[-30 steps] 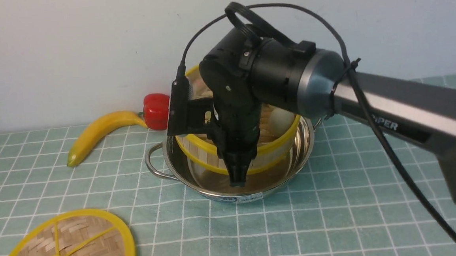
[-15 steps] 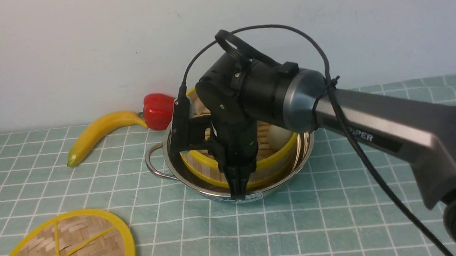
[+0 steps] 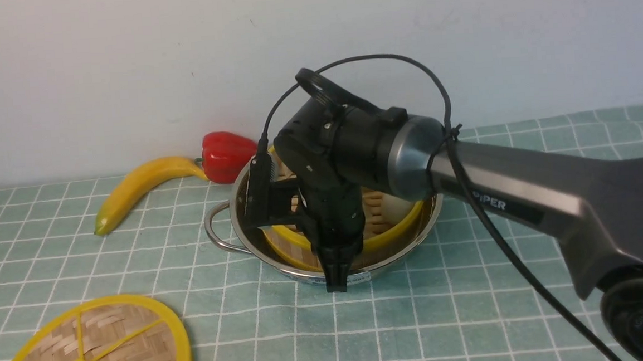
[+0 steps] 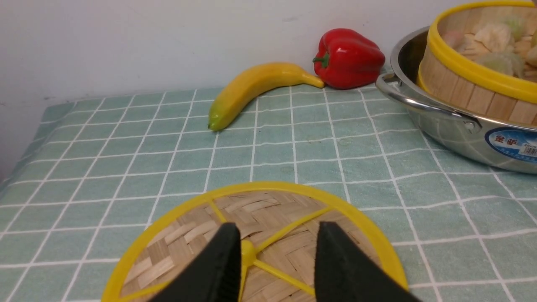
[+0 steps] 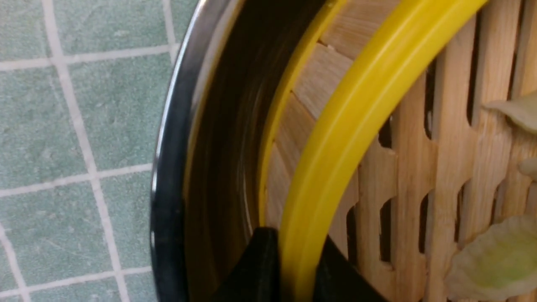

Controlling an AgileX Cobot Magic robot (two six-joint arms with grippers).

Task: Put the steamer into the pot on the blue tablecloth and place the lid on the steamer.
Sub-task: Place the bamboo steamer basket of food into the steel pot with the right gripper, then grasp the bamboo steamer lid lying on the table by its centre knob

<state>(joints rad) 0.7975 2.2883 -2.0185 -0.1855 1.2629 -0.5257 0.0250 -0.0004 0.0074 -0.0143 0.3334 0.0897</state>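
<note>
The steamer [image 3: 397, 229] sits low inside the shiny pot [image 3: 282, 261] on the blue tablecloth [image 3: 474, 305]. My right gripper [image 3: 336, 271] points down at the pot's near side. In the right wrist view it [image 5: 298, 268] is shut on the steamer's yellow rim [image 5: 344, 138], just inside the pot wall [image 5: 168, 167]. The lid [image 3: 103, 350] lies flat on the cloth at front left. In the left wrist view my left gripper [image 4: 277, 247] is open over the lid [image 4: 268, 209], its fingers either side of the centre knob. The steamer [image 4: 474, 79] and pot [image 4: 444, 126] show there too.
A yellow banana [image 3: 137, 186] and a red pepper [image 3: 228, 155] lie behind the pot's left side by the wall. The right arm [image 3: 523, 190] stretches across the right of the cloth. One wire handle [image 3: 216, 231] of the pot sticks out to the left.
My right gripper has come down with the steamer, which has sunk from tilted above the pot to low inside it. The lid has not moved.
</note>
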